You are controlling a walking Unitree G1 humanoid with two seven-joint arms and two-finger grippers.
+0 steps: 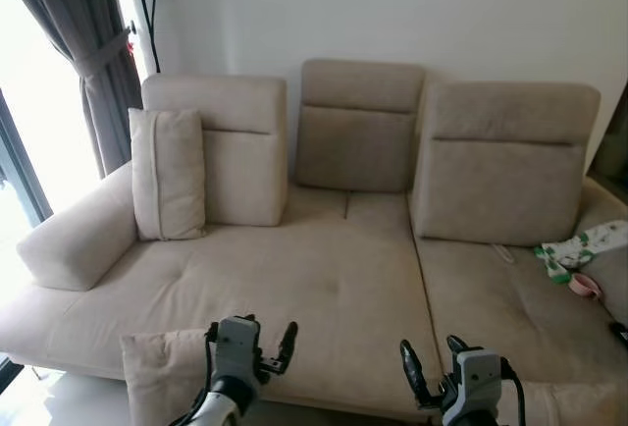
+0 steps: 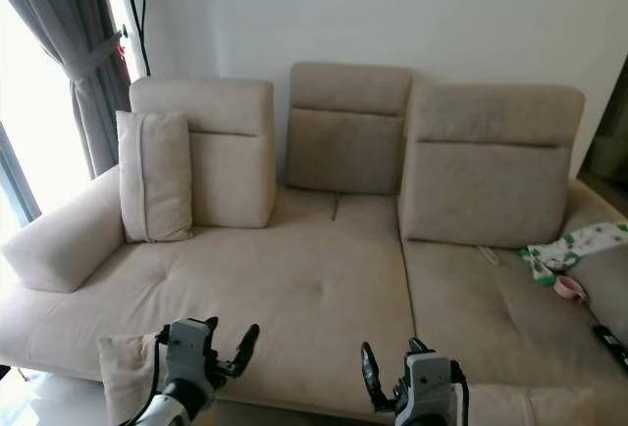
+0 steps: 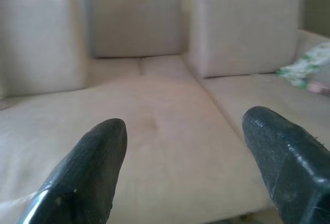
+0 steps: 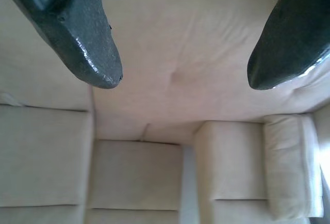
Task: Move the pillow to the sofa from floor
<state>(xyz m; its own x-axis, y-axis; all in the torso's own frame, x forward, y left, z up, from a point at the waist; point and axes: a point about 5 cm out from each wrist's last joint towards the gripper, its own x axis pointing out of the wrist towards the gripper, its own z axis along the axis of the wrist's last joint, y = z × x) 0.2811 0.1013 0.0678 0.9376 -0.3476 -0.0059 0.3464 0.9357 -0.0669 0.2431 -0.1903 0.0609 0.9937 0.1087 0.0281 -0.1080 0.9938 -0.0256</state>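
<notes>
Clearly a home living room. Wide beige sofa point(image 1: 324, 279) with three back cushions against a plain white wall point(image 1: 412, 14), an upright cushion point(image 1: 167, 173) leaning at one end, grey curtain point(image 1: 93, 53) tied back beside a bright window point(image 1: 29, 112). Patterned cloth point(image 1: 579, 246) and small pink item point(image 1: 586, 286) left on the seat.

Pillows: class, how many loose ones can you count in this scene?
2. An upright pillow leans against the sofa's left backrest; a second pillow stands at the sofa's front edge, beside the left claw. Others may be hidden.
</notes>
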